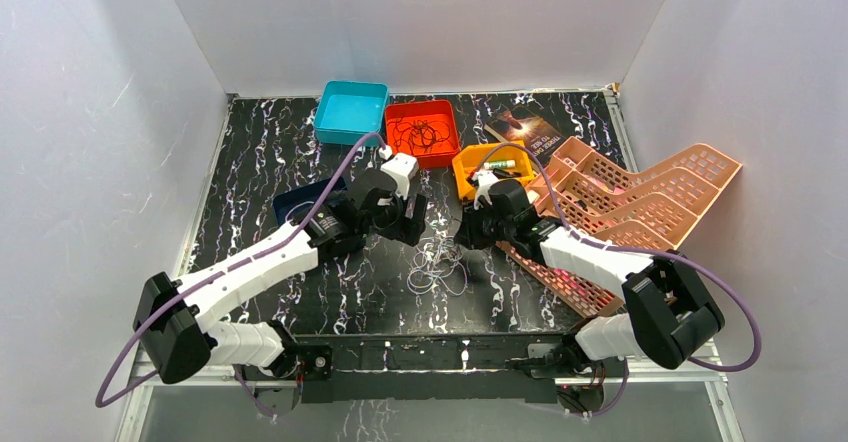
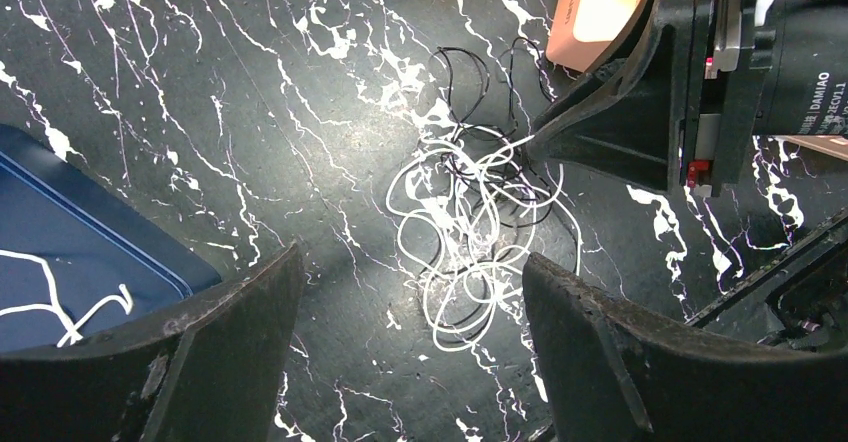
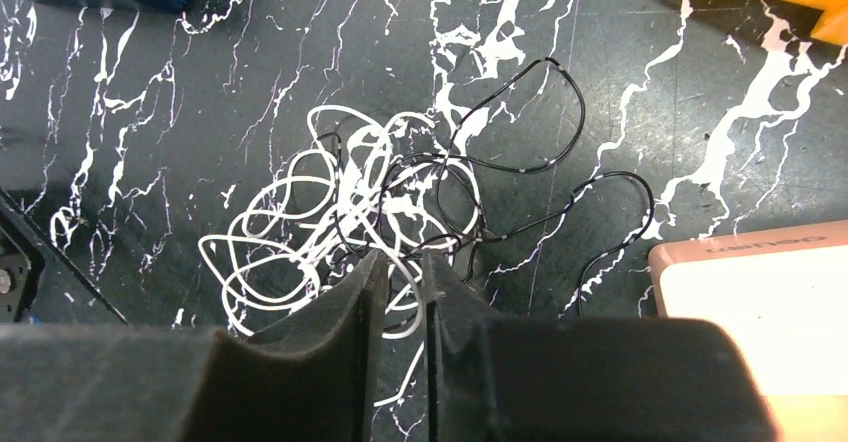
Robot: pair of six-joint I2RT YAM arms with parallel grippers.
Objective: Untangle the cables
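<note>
The cables lie in a tangle of white and black loops on the black marbled table between the arms. In the left wrist view the cables are just ahead of my left gripper, which is wide open and empty above the table. In the right wrist view my right gripper is at the near edge of the cables. Its jaws stand a narrow gap apart, with a white strand running between them. In the top view the left gripper and right gripper face each other across the tangle.
A teal bin, a red bin holding black wires and an orange bin stand at the back. A dark blue tray with a white strand is on the left. Pink baskets are on the right, a book behind them.
</note>
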